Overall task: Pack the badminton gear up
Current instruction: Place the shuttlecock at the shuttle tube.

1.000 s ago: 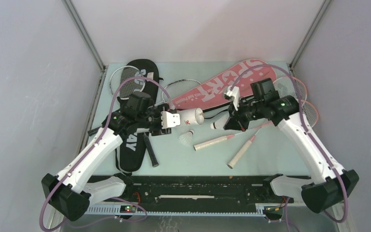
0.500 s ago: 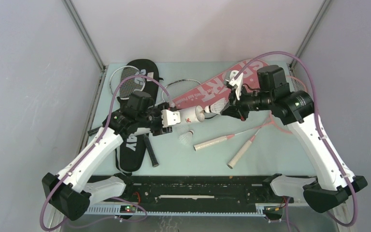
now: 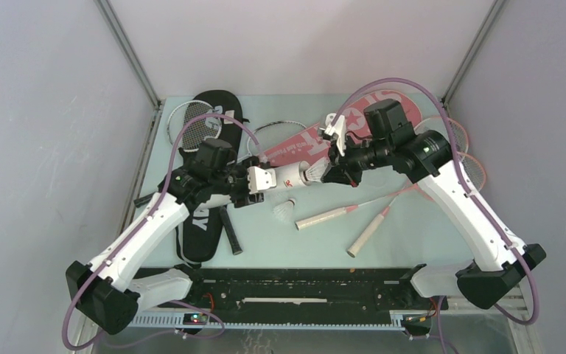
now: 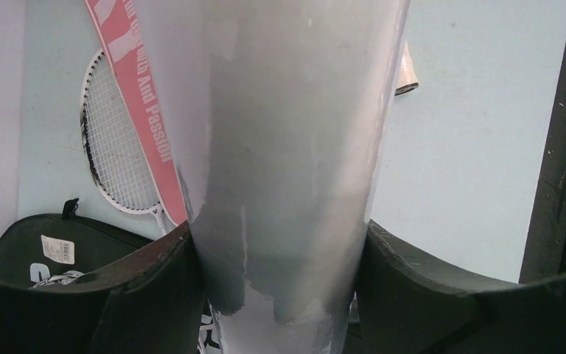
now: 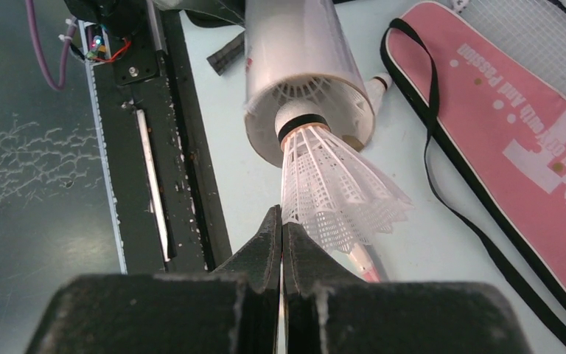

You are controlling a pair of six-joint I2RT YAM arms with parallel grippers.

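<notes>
Above the table, near its middle: tube held level by the left gripper, jaws spread around the round body and pressing on both sides, open mouth turned toward the right arm. At that mouth, shuttlecock offered cork-first by the right gripper, jaws clenched flat on the outer edge of the skirt; cork at the rim, skirt wholly outside. Just inside the mouth, a ribbed white form, probably another shuttlecock already stowed.

Handling, as judged: shuttlecock very light, skirt thin and springy, easily crushed or bent. Pinch at the skirt edge adequate for so little weight, yet apt to let the cork swing off axis — gentle, straight push called for. Tube light, stiff-walled and smooth, likely slippery, liable to slide back or roll in the jaws under an end-on push; grasp across the body, well behind the mouth, the sensible hold.

Elsewhere on the table: second shuttlecock lying loose just beside the grips of two rackets; pink cover lying flat toward the far side, black cover along the left side. Packing far from done.
</notes>
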